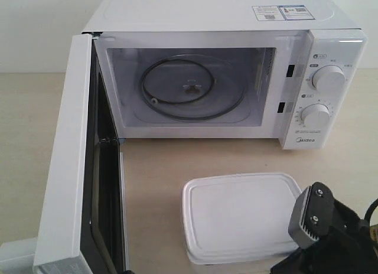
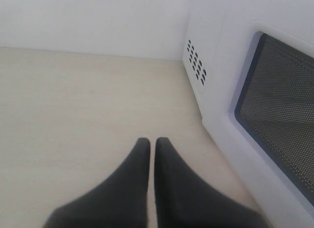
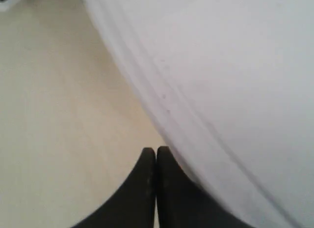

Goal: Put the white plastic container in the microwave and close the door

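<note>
Right fingers (image 3: pixel 144 188) together; one container (image 1: pixel 236 215); one microwave (image 1: pixel 177 14); two dials (image 1: pixel 329 78)

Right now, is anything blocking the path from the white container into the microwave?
Nothing visible does. The door stands wide open to the left, the table between the white plastic container and the microwave is bare, and the cavity holds only its glass turntable.

White microwave (image 1: pixel 207 14), white door (image 1: pixel 65 168) with dark dotted mesh window (image 2: pixel 282 134), white plastic container (image 1: pixel 239 218), pale beige table (image 1: pixel 177 162)
</note>
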{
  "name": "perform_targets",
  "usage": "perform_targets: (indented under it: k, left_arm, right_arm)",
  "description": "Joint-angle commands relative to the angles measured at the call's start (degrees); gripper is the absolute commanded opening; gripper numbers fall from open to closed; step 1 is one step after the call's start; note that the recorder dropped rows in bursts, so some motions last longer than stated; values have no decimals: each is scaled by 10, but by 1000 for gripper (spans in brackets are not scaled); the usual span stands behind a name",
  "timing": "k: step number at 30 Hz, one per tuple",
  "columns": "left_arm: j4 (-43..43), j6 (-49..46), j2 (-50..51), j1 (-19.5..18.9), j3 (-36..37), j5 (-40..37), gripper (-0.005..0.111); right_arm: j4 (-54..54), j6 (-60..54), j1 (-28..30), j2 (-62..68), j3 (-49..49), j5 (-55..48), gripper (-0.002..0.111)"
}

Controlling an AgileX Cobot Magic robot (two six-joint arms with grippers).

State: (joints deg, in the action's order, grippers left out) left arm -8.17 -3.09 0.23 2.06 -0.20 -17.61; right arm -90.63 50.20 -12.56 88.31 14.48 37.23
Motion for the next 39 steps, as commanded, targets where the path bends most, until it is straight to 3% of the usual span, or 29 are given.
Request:
perform_targets:
  k: [1, 6, 13, 17, 26, 32, 35, 36, 39]
  left_arm:
    - [3, 0, -2, -1, 2, 0, 4]
    - [3, 0, -2, -1, 2, 0, 4]
    - [3, 0, -2, -1, 2, 0, 4]
    - [3, 0, -2, -1, 2, 0, 4]
    - [3, 0, -2, -1, 2, 0, 4]
    - [3, 0, -2, -1, 2, 0, 4]
    - [3, 0, -2, -1, 2, 0, 4]
    - [3, 0, -2, -1, 2, 0, 4]
    - [3, 0, -2, -1, 2, 0, 4]
  right_arm:
    - [109, -38, 0, -2, 21, -61, 0]
    - [239, -118, 0, 4, 78, -51, 0]
    - [413, -242, 0, 58, 82, 5, 0]
    - [425, -245, 0, 71, 79, 57, 0]
    - [528, -253, 0, 44, 3, 115, 0]
    - [702, -267, 0, 42, -98, 307, 0]
    - [752, -186, 0, 42, -116, 292, 0]
    - [753, -93, 0, 42, -114, 249, 0]
    - [714, 3, 0, 42, -101, 243, 0]
